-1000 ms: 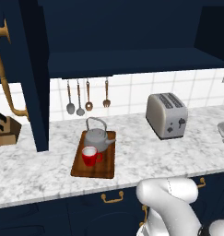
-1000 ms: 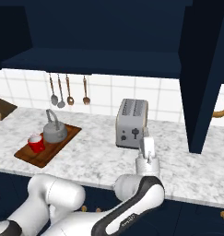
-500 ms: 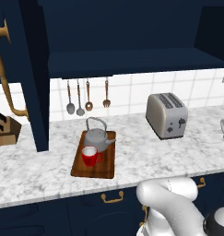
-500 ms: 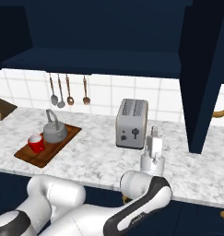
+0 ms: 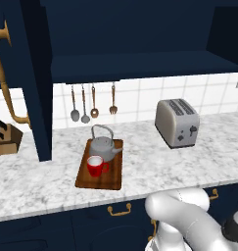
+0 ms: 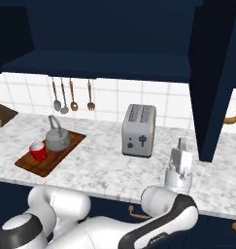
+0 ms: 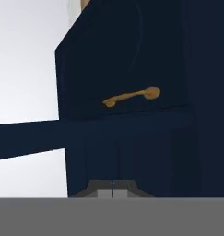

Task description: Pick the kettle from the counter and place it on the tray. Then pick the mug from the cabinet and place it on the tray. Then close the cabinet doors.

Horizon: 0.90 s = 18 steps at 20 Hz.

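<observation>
Two of the three jobs look finished: the kettle and the red mug both rest on the wooden tray, just left of centre in the left base view, on the marbled bench. The mug sits just in front of the kettle.

The cabinet doors are not yet shut. One navy door stands edge-on at the left of the left base view, its brass handle curving outward. The other door stands open at the right of the right base view, above the bench. The navy shelf runs across the top between them.

The end effector is raised over the bench at lower right of the right base view, near the right-hand door's lower edge. In the hand view its two fingertips meet at the bottom centre, so it appears closed and holding nothing. That view faces a navy panel with a brass handle at mid-frame.

The step in hand is probably closing the right-hand door. A good approach is to press on the door's outer face near its free edge and sweep it inward along its hinge arc.

The toaster stands to the left of the end effector with bare bench between them. The tray is well apart at the left.
</observation>
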### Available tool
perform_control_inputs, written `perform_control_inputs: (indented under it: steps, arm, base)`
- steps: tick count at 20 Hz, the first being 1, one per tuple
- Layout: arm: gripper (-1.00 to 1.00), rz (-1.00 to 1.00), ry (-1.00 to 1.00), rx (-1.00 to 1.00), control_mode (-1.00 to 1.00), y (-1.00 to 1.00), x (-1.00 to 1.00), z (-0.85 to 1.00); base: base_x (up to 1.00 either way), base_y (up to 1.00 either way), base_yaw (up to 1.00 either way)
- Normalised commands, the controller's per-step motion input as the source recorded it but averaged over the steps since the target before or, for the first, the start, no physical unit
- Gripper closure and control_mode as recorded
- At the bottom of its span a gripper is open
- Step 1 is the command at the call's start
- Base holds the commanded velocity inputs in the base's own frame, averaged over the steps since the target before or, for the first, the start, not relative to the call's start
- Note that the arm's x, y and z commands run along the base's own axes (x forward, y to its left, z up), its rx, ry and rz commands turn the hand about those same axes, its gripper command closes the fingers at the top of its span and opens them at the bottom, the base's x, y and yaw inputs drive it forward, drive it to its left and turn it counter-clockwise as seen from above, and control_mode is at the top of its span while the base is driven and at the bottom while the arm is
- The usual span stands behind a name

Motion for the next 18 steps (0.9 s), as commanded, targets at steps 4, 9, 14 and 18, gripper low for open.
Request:
perform_control_inputs:
  steps: [4, 9, 14, 18]
  arm:
    - [1.0, 0.0, 0.0, 0.0, -1.0, -0.41, -0.03, 0.0]
    - [1.0, 0.0, -0.08, 0.03, -1.0, -0.51, 0.0, 0.04]
    - [1.0, 0.0, -0.15, 0.1, -1.0, -0.31, 0.04, 0.19]
    - [1.0, 0.0, -0.09, 0.09, -1.0, -0.05, 0.16, 0.22]
  base:
    - [0.0, 0.0, 0.0]
    - [0.0, 0.0, 0.0]
    - [0.0, 0.0, 0.0]
    - [0.0, 0.0, 0.0]
